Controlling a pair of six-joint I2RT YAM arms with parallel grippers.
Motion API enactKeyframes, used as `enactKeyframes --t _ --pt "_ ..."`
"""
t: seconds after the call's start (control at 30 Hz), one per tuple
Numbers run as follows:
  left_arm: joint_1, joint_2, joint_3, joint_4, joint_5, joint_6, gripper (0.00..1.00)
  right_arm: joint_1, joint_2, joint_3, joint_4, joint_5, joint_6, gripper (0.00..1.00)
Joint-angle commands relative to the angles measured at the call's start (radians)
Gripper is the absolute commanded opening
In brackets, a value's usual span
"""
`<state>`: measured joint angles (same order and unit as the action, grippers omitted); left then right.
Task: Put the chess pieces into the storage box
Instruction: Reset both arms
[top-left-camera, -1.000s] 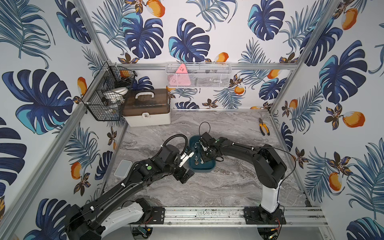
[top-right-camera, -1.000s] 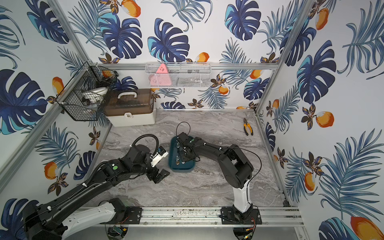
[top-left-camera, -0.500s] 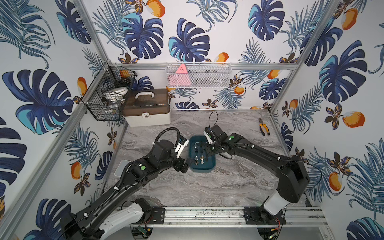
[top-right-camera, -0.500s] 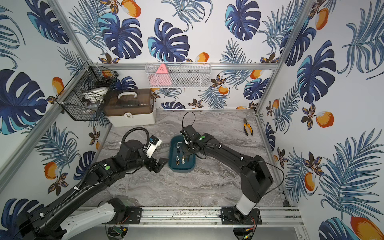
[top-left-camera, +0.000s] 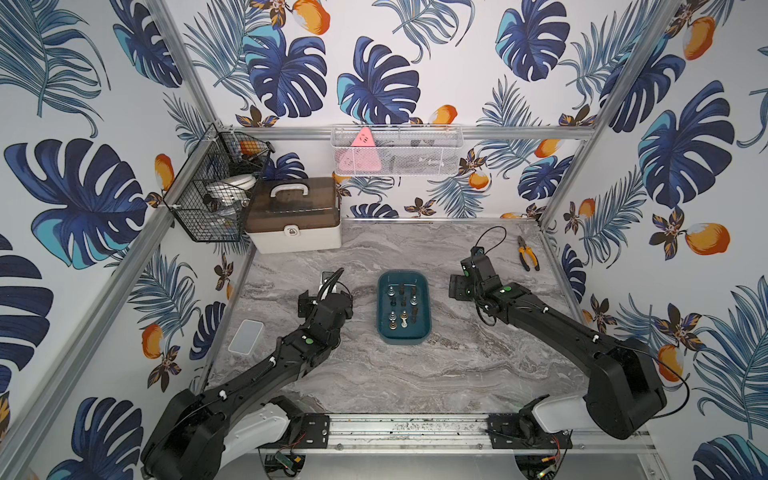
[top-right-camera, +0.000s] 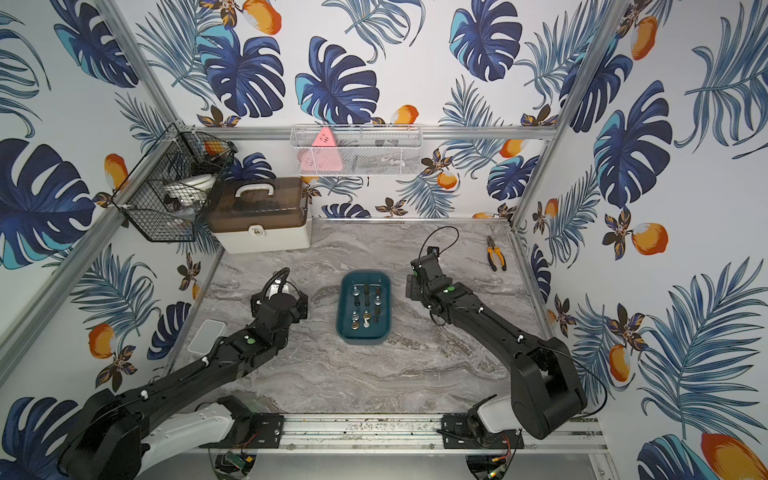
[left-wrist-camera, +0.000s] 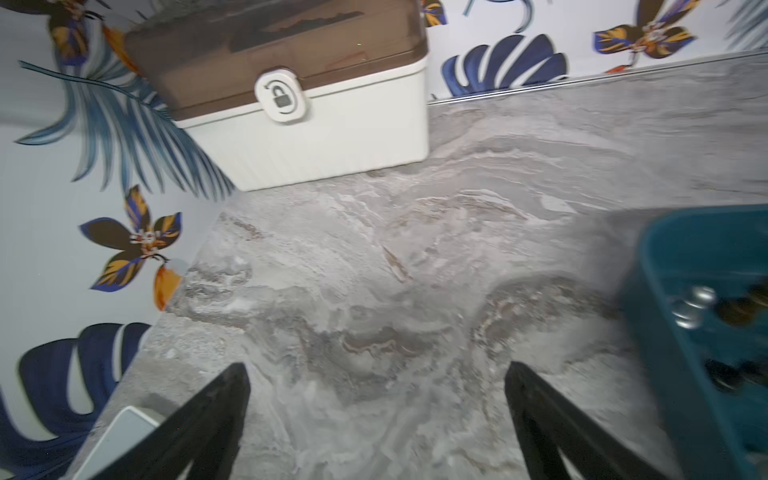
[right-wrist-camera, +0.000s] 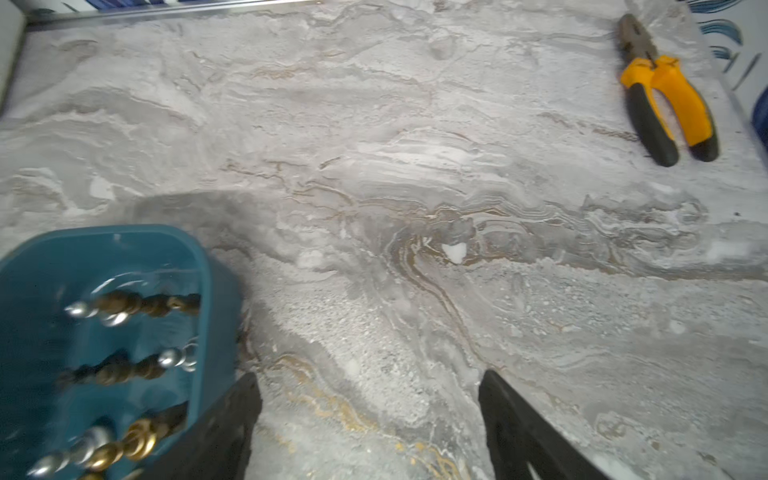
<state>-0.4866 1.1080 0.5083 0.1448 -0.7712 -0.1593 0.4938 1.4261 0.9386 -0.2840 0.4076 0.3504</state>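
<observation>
The left claw and right claw both gaped empty above the desk; the storage box sat between them, touching neither (chess pieces inside it).

Seen in a top view, the marble table is bare across the lower middle of the frame, with wide room for either arm. At centre sits the storage box. The chess pieces stand upright inside it, so a reach down meets their tops. Bare strips run along both its long sides. The left gripper and right gripper hang over these, clear of its walls, jaws spread on nothing. At upper left, the white case and wire basket fill the corner. Pliers lie near the right edge and a flat pale slab by the left.
</observation>
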Motion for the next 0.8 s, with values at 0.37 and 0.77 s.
enactKeyframes --t 0.37,0.77 --pt "0.284 0.309 -0.177 0.691 0.21 0.1 0.99 -0.079 0.043 -0.374 0.728 0.364 -0.338 0.97" --pt "0.322 0.623 -0.327 1.357 0.383 0.2 0.99 -0.123 0.233 -0.558 1.378 0.275 -0.505 0.97"
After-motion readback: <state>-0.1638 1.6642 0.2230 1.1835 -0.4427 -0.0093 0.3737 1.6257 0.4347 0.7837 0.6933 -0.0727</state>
